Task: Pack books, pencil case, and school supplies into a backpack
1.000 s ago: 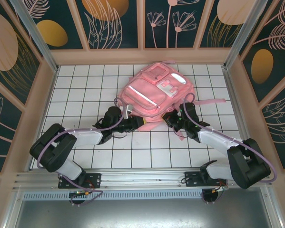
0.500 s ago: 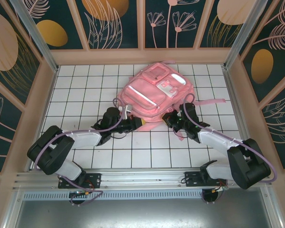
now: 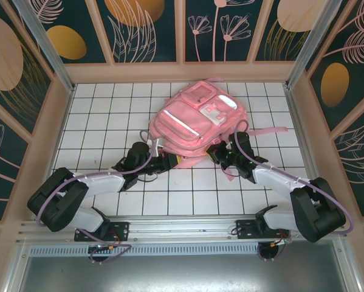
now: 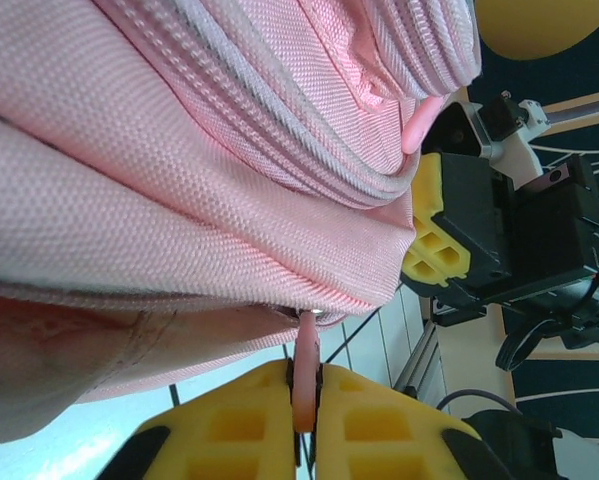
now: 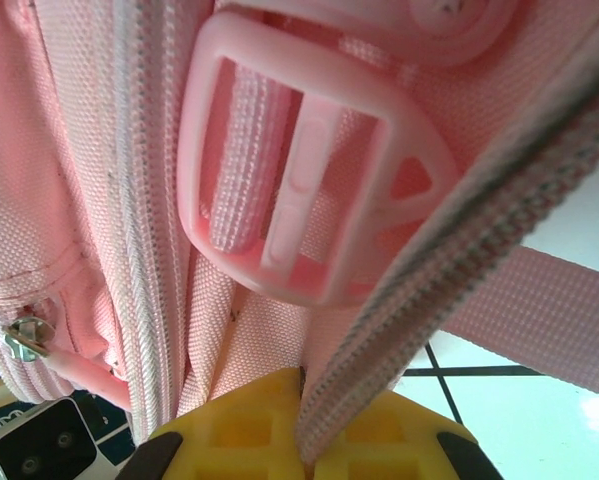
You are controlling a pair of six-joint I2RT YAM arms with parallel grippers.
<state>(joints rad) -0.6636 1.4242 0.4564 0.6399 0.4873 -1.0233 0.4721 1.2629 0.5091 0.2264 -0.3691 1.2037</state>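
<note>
The left gripper (image 4: 305, 372) has just closed on the pink zipper pull (image 4: 306, 345) at the near edge of the backpack (image 3: 197, 118), which lies flat on the table (image 3: 109, 121), while the right gripper (image 5: 301, 385) stays clamped on its seam (image 5: 409, 290) nearby, so zipping can likely begin.

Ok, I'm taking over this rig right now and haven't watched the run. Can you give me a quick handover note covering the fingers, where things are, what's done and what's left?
The backpack lies flat on the table, front pockets up.
The left gripper has its fingers shut on a pink zipper pull at the bag's near edge.
The right gripper has its fingers shut on a fabric seam, just below a pink strap buckle.
Done: both holds are set. What is inside is hidden, so packing cannot be confirmed.
Left: probably run the zip, then check it.
</note>
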